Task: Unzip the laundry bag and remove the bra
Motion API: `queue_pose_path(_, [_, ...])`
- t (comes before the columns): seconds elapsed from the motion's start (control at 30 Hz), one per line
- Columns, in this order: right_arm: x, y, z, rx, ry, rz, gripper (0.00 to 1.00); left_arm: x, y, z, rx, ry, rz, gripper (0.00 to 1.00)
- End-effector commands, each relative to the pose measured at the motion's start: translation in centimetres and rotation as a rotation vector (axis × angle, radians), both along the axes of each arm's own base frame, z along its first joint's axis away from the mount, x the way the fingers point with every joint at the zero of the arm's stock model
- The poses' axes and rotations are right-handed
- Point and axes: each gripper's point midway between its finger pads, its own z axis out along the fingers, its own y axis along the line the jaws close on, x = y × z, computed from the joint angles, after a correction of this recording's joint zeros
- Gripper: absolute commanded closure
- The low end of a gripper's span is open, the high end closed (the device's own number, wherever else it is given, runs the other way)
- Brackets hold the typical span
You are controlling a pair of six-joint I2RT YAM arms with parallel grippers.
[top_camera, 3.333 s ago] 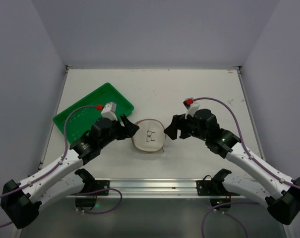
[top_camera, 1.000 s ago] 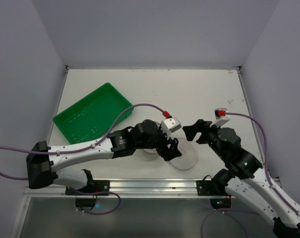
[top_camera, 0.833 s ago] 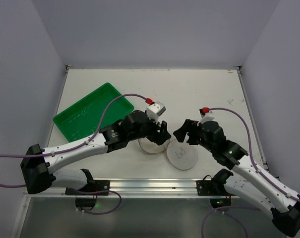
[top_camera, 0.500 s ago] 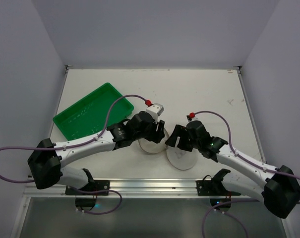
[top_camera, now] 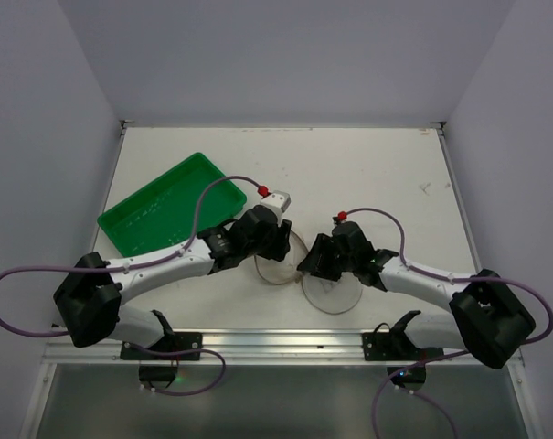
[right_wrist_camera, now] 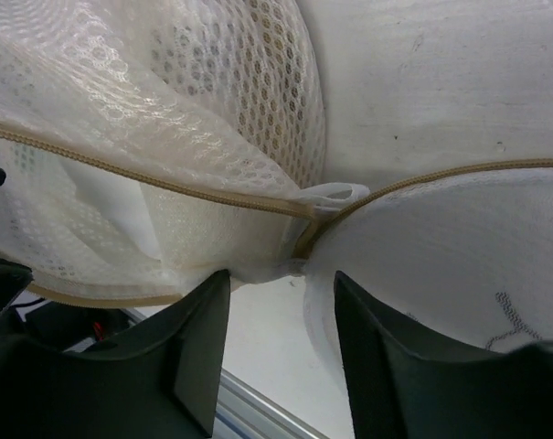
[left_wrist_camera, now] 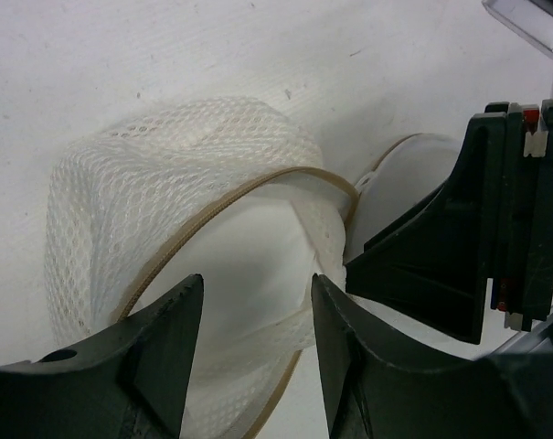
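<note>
Nearing open laundry bag (left_wrist_camera: 171, 174) | left tool (left_wrist_camera: 253, 311), right tool (right_wrist_camera: 278, 294) closer

- green plastic tray (top_camera: 157, 216) at 10 o'clock on the table, set askew.
- white table (top_camera: 367, 165); small dark mark (top_camera: 425, 187) at 2 o'clock.
- metal rail (top_camera: 285, 342) along the 6 o'clock edge.

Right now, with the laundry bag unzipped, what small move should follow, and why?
Probably lower the left gripper into the laundry bag and close on the white bra fabric: the zip is undone, the lid lies aside, and its open jaws straddle it.
</note>
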Motion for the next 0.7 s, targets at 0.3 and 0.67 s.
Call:
queue_pose_path(0.3, [2.0, -0.5, 0.4, -0.007, -0.032, -0.063, 0.93, 0.5, 0.4, -0.4, -0.016, 0.004, 0.039, 0.46])
queue_pose_path(0.67, [3.8, -2.8, 2.1, -0.091, -0.143, -0.122, 1.0, 0.4, 0.7, -0.9, -0.02, 0.019, 0.068, 0.45])
